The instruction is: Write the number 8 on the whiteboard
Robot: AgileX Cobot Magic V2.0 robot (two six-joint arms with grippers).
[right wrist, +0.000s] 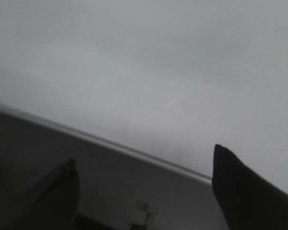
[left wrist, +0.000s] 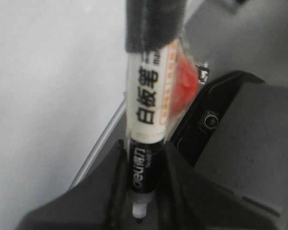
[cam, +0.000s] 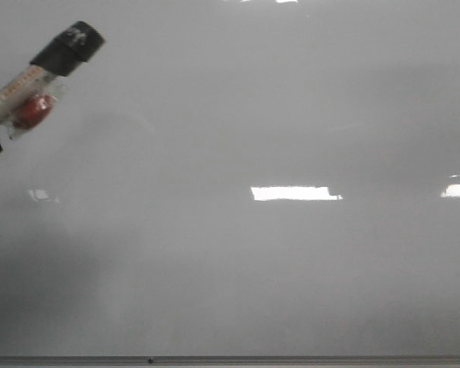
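1. The whiteboard (cam: 291,253) fills the front view, glossy and bare; no stroke of the number 8 shows on it anywhere, so the writing has not begun.
2. The left end effector (left wrist: 139,191) is closed on a marker (left wrist: 146,110), gripping the barrel near one end. In the front view the marker (cam: 42,80) hangs over the board's upper left corner, tilted, its black cap (cam: 70,46) pointing up and away.
3. The right end effector (right wrist: 144,191) stands wide, holding nothing, near the board's framed edge (right wrist: 110,143).
4. Risk, as I judge it: the black cap looks to be still on, so a stroke could leave no ink. The marker also starts far into the corner, so a tall figure begun there may run cramped against the edge.
5. The grip sits near the marker's end, so pressing on the glossy surface could let it pivot or slip and wobble the loops.
6. Only the left wrist view shows the jaws clamping the barrel. Only the front view shows where the marker sits over the board. Only the right wrist view shows the spread fingers.
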